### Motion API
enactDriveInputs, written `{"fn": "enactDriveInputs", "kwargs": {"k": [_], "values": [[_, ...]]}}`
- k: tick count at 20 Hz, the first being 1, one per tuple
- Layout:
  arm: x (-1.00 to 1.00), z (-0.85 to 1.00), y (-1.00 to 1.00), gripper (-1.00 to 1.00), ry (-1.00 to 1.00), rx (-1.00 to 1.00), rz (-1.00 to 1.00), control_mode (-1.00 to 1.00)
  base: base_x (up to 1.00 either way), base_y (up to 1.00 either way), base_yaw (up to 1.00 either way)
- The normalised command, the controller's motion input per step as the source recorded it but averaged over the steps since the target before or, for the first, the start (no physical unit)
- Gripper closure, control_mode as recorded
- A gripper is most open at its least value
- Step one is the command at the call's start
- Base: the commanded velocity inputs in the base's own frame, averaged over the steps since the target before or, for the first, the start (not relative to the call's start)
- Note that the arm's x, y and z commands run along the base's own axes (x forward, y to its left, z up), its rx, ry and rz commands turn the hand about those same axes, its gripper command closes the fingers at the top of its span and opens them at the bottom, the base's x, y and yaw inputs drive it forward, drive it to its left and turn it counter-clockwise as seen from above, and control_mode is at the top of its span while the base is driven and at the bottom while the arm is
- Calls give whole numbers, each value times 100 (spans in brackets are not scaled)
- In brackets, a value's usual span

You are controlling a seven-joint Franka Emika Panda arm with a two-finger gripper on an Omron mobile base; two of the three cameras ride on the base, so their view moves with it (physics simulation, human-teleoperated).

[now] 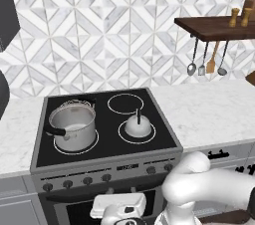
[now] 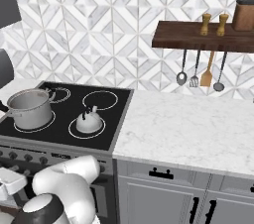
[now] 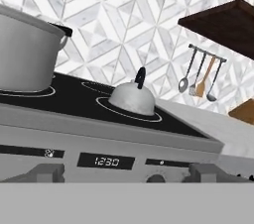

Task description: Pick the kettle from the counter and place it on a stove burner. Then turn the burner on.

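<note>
Sitting inside the front right stove burner (image 1: 137,132) ring, the kettle (image 1: 137,126) was off the table (image 1: 214,109), the tool hung low before the knobs (image 1: 87,181) with jaws apart, risking a wrong knob lighting the pot (image 1: 72,125) instead.

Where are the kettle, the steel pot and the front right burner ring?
kettle (image 1: 137,127): left base view, on its silvery dome.
steel pot (image 1: 73,126): left base view, on its side wall.
front right burner ring (image 2: 101,132): right base view, on the white ring right of the kettle.
</note>
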Motion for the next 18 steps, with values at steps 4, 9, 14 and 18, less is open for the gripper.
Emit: {"fn": "enactDriveInputs", "kwargs": {"k": [4,9,14,18], "values": [[25,0,0,-100,0,12,13,-100,0,0,0],[16,-6,0,-100,-1,2,1,-100,0,0,0],[22,-26,1,-100,0,2,0,-100,0,0,0],[16,-38,15,-100,0,4,2,-100,0,0,0]]}}
